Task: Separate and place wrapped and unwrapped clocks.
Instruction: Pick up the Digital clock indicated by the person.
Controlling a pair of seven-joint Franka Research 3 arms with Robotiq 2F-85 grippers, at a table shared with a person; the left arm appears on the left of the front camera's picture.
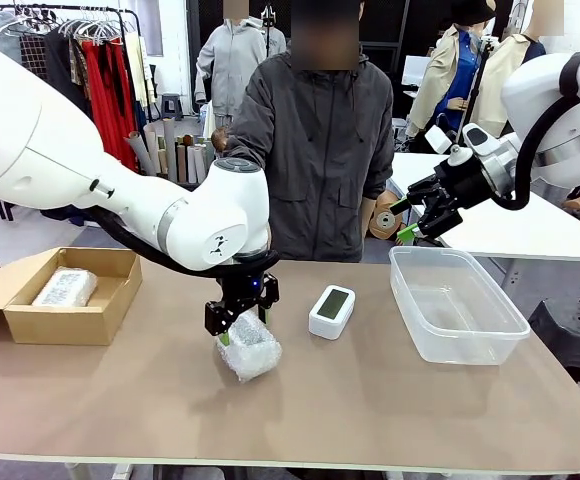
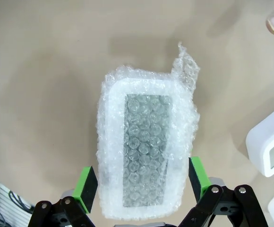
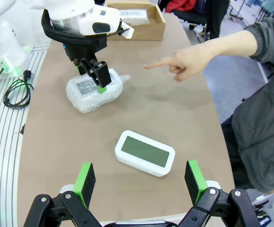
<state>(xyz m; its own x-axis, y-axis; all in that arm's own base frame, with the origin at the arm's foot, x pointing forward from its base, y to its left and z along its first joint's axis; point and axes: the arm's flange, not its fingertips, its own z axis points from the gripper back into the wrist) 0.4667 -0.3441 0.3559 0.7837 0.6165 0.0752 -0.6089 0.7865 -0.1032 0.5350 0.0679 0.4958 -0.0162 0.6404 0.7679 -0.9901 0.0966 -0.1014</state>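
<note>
A bubble-wrapped clock [image 1: 249, 349] lies on the brown table near its middle. My left gripper [image 1: 239, 322] is lowered over it, open. In the left wrist view the wrapped clock [image 2: 144, 146] sits between the green pads [image 2: 87, 185], which stand at its two sides without squeezing it. The bare white clock [image 1: 331, 311] with its grey-green screen lies just right of it. My right gripper [image 1: 411, 216] hangs open high above the table. Ahead of its spread fingers lies the bare clock [image 3: 145, 152]. Another wrapped clock [image 1: 65, 288] rests inside the cardboard box [image 1: 60, 325].
A clear plastic tub [image 1: 500, 330] stands on the right of the table. A person stands at the far side, and the person's hand [image 3: 186, 61] points a finger toward the wrapped clock [image 3: 82, 97] under my left gripper [image 3: 95, 76]. The cardboard box [image 3: 158, 26] is at the left end.
</note>
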